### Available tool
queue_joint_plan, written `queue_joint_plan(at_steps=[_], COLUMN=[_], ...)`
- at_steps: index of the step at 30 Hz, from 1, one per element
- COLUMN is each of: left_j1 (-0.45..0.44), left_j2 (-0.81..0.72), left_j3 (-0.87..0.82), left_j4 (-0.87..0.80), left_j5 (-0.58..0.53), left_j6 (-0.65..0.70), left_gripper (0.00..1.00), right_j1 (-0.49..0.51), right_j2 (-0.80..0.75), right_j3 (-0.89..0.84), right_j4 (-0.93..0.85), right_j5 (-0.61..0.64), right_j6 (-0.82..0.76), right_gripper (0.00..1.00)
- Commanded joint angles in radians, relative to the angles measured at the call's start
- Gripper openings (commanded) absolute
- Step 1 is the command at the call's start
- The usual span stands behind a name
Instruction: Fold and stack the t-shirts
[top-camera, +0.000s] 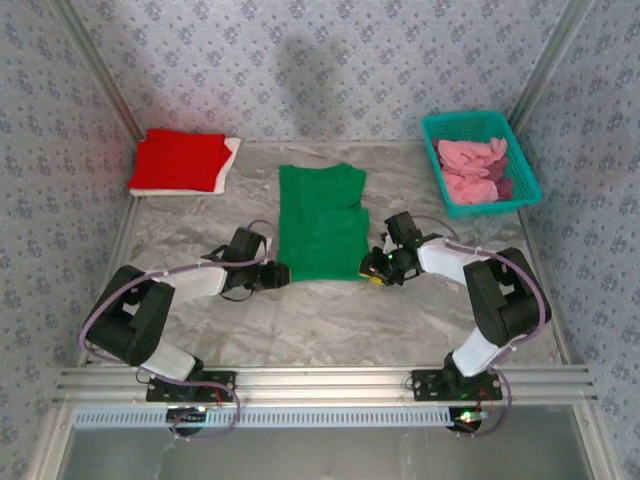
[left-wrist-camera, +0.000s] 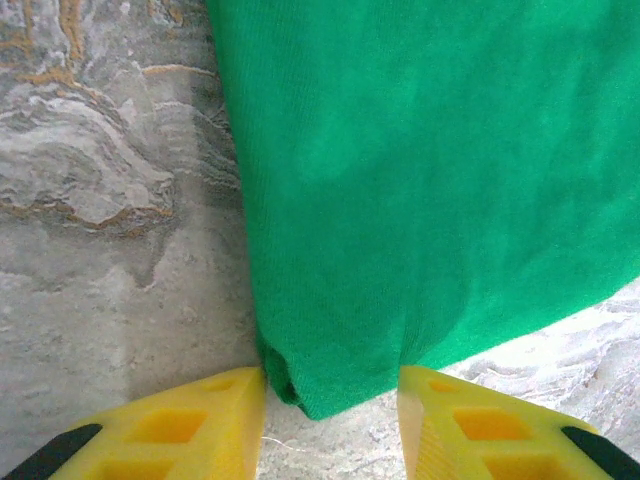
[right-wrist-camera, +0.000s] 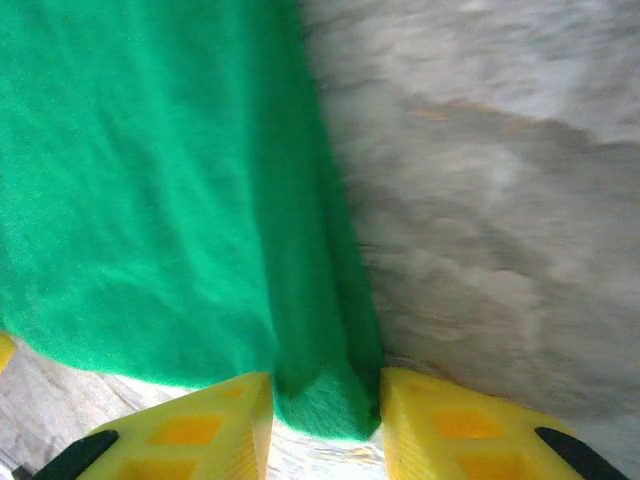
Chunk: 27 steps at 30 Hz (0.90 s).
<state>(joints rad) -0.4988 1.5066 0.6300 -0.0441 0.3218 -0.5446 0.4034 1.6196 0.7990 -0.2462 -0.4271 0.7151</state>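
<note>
The green t-shirt (top-camera: 322, 222) is lying flat and partly folded in the middle of the marble table (top-camera: 330, 320), its side edges running straight and its near hem facing the arm bases. The left gripper (top-camera: 281, 275) is sitting at the shirt's near-left corner. Its yellow fingers (left-wrist-camera: 190, 425) are flanking that corner, and the cloth is touching both of them, though I cannot tell whether they are squeezing it. The right gripper (top-camera: 370, 268) is sitting at the near-right corner, its fingers (right-wrist-camera: 200, 430) part open around the corner, not yet closed on it. Bare table is lying open nearer than the shirt and along both its sides. Far left of the shirt, a red t-shirt (top-camera: 180, 158) is resting folded on a white t-shirt (top-camera: 232, 150). Far right of it, a teal basket (top-camera: 495, 207) is holding pink t-shirts (top-camera: 468, 165) and a maroon one (top-camera: 503, 185).
</note>
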Motion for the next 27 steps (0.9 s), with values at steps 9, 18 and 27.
queue_joint_plan(at_steps=[9, 18, 27], left_j1=[0.000, -0.001, -0.012], left_j2=[0.018, 0.067, 0.105], left_j3=[-0.008, 0.002, 0.053], left_j4=[0.048, 0.115, 0.107], left_j5=[0.020, 0.058, 0.064], left_j6=[-0.028, -0.064, -0.055], left_gripper=[0.39, 0.44, 0.42], right_j1=[0.028, 0.014, 0.016], right_j2=[0.019, 0.035, 0.052], right_j3=[0.035, 0.020, 0.006], right_j4=[0.014, 0.029, 0.066], right_j5=[0.025, 0.039, 0.030], right_j6=[0.045, 0.061, 0.072], right_gripper=[0.35, 0.38, 0.33])
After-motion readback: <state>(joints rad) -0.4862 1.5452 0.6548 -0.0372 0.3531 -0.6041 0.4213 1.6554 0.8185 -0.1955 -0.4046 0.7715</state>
